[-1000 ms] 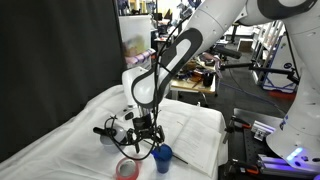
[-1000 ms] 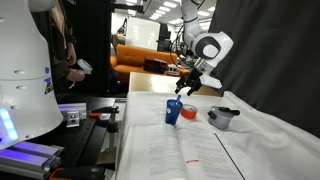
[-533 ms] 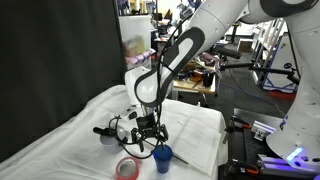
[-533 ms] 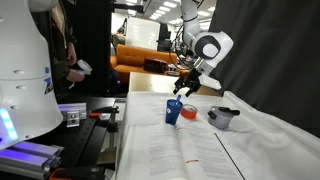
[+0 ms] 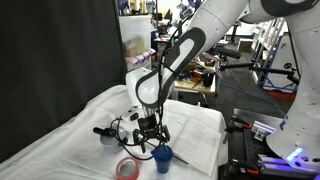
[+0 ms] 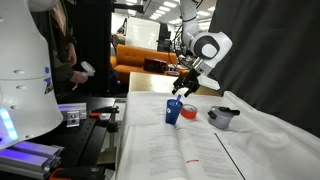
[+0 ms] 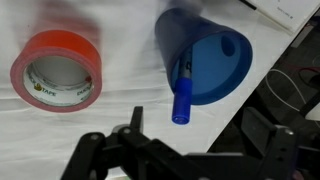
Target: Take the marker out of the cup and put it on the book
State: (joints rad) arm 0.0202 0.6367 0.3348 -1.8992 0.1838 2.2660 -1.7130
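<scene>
Marker [image 7: 181, 98] first: where is it now? asks Mia.

Ben: It stands in the cup [image 7: 168, 40] and leans on the rim. Its capped end sticks out just under the gripper [image 7: 193, 125], about midway between the two jaws.

Mia: And the jaws?

Ben: They are wide apart and hold nothing. They hang above the cup and do not touch it.

Mia: What can go wrong from here?

Ben: The marker is thin and the cup looks light. If the jaws come down a little off centre, one can hit the rim and tip the cup. If they close too low, they can pinch the cup wall together with the marker and lift both.

Mia: And the tape [image 7: 75, 45]?

Ben: It lies outside one jaw, apart from the cup. A wide jaw could knock it, but I think that risk is small. The book [image 6: 180, 150] lies near, on the other side. With a weak hold, the marker may slip out before it gets there.
</scene>
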